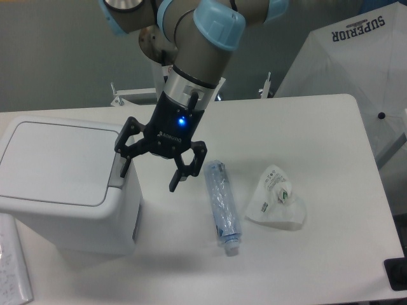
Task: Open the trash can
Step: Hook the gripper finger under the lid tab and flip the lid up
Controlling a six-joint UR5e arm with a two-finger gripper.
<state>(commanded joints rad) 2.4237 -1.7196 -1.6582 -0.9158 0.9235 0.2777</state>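
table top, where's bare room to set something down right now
Bare table runs from the far edge down to the crumpled bag, and along the near edge below the bottle. Crowded between trash can and bottle, where the open end effector hovers.

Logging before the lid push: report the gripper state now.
Gripper: jaws open, holding nothing, beside the trash can at its grey push tab.
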